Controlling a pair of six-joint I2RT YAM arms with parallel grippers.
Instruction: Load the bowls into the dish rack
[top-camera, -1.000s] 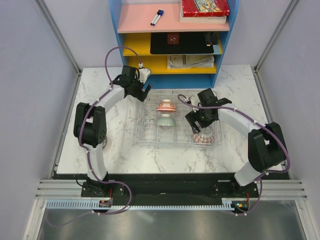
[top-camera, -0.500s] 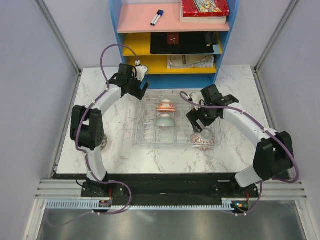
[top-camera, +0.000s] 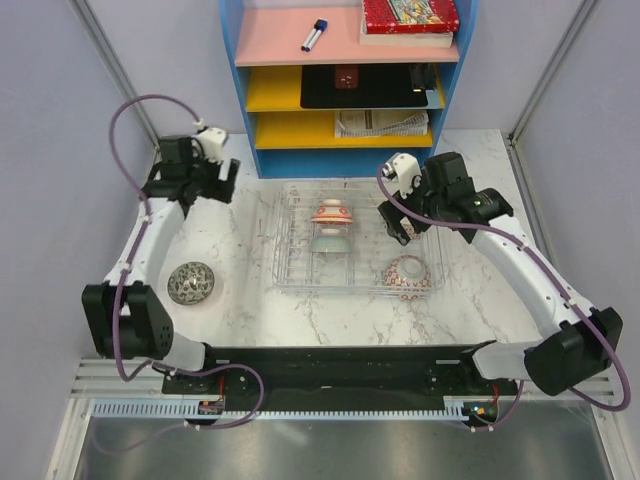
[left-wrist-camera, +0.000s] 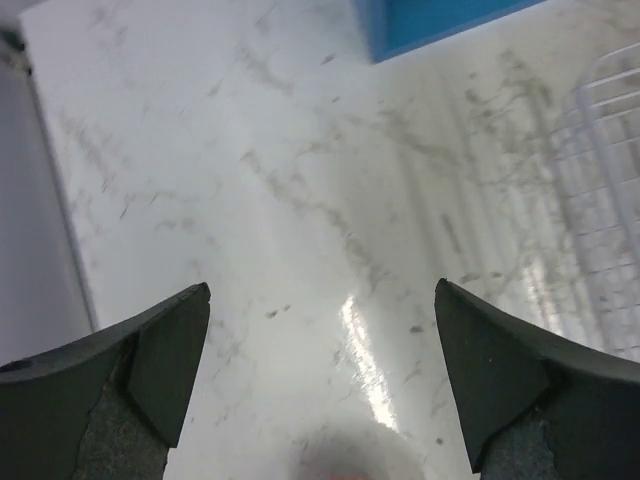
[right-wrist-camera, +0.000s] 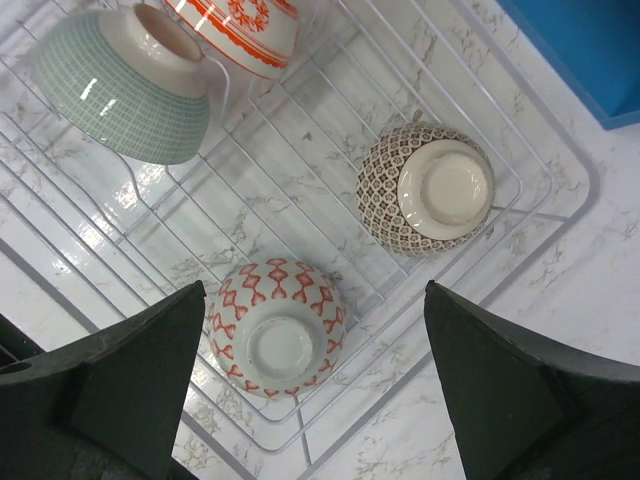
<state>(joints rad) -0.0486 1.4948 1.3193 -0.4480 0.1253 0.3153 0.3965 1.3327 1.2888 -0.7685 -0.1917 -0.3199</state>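
One grey patterned bowl (top-camera: 190, 283) sits on the bench (top-camera: 250, 320), left of the dish rack (top-camera: 295, 255) and well apart from it. Four bowls (right-wrist-camera: 277, 325) already lie inside the rack. The left fingers (left-wrist-camera: 165, 345), spread and empty, hover over the bench's far left, so that bowl lies toward the near edge from them. The right fingers (right-wrist-camera: 125, 385), also apart, hang over the rack, farther off.

1. The clear dish rack (top-camera: 290, 252) sits mid-table (top-camera: 470, 310).
2. In it, an orange-red and white bowl (top-camera: 331, 213) and a grey-green bowl (top-camera: 329, 242) stand on edge; a red-patterned bowl (top-camera: 407, 278) lies upturned at its near right.
3. A grey patterned bowl (top-camera: 191, 283) lies on the table, well left of the rack.
4. The right pincer (top-camera: 393, 226) hangs over the rack's right part; the left pincer (top-camera: 218, 185) is over the table's far left.
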